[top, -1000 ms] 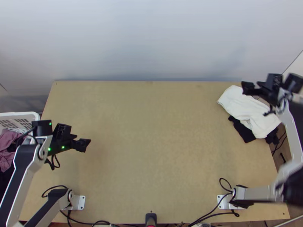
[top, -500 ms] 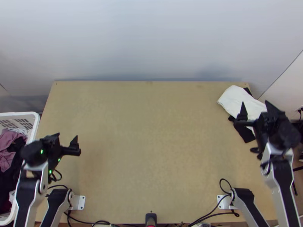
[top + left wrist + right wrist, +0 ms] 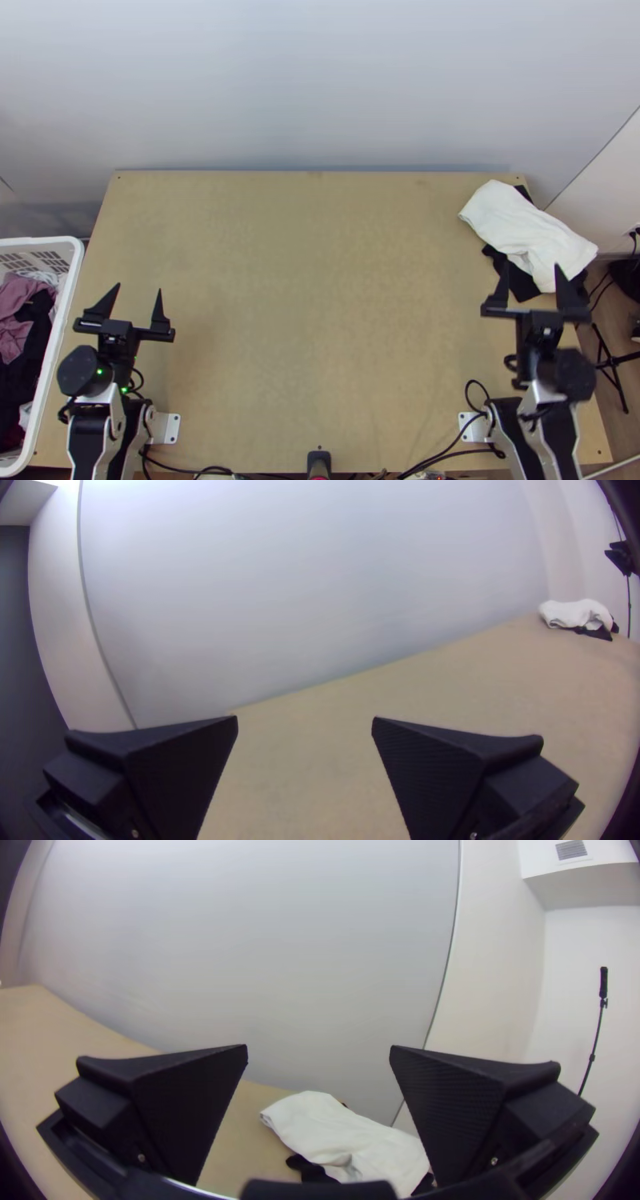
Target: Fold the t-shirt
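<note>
A white cloth (image 3: 520, 228) lies loosely folded over a black cloth (image 3: 518, 282) at the table's far right edge. The right gripper (image 3: 531, 278) stands open and empty at the near side of this pile; in the right wrist view the gripper (image 3: 319, 1050) has the white cloth (image 3: 347, 1137) beyond its fingers. Over the table's left side the left gripper (image 3: 138, 298) is open, holding nothing. In the left wrist view the same gripper (image 3: 305, 721) is spread wide, and the white cloth (image 3: 575, 613) sits far off.
A white basket (image 3: 66, 308) with mauve and dark clothes stands off the table's left edge. Cables run by both arm bases, and a dark tool (image 3: 318, 462) is at the near edge of the table (image 3: 320, 296). A tripod stands at the right.
Both arms have drawn back toward their bases and turned their grippers to point up the picture. The right gripper has moved off the white cloth, which lies as before.
</note>
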Tool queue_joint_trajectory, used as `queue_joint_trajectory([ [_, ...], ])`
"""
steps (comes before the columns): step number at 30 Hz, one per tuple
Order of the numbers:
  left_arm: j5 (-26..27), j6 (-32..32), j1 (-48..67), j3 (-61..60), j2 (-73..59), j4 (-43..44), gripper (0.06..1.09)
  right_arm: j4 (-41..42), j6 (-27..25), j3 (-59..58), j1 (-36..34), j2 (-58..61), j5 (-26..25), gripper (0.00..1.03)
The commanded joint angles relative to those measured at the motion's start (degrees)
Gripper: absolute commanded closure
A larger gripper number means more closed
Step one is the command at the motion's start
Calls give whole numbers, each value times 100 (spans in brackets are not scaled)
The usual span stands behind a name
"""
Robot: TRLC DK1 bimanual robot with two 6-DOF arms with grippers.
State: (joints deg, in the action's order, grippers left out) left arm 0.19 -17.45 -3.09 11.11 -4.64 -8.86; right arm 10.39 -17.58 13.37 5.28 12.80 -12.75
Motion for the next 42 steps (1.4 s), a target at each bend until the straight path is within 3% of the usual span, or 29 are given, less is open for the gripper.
queue_joint_trajectory([
  [1,-1,-4,10,-777,491,253,10,-248,-413,-1196,202,-1324,-579,4],
  [10,166,409,327,-795,464,-10,10,-758,-377,-1319,272,-1306,-588,4],
  [13,166,418,248,-769,464,-177,10,-749,255,-1319,-176,-1289,-597,4],
  [15,166,418,239,-769,464,-177,10,-767,405,-1319,-589,-1280,-562,4],
  [42,166,409,239,-769,464,-177,10,-758,370,-1319,-537,-1280,-553,4],
])
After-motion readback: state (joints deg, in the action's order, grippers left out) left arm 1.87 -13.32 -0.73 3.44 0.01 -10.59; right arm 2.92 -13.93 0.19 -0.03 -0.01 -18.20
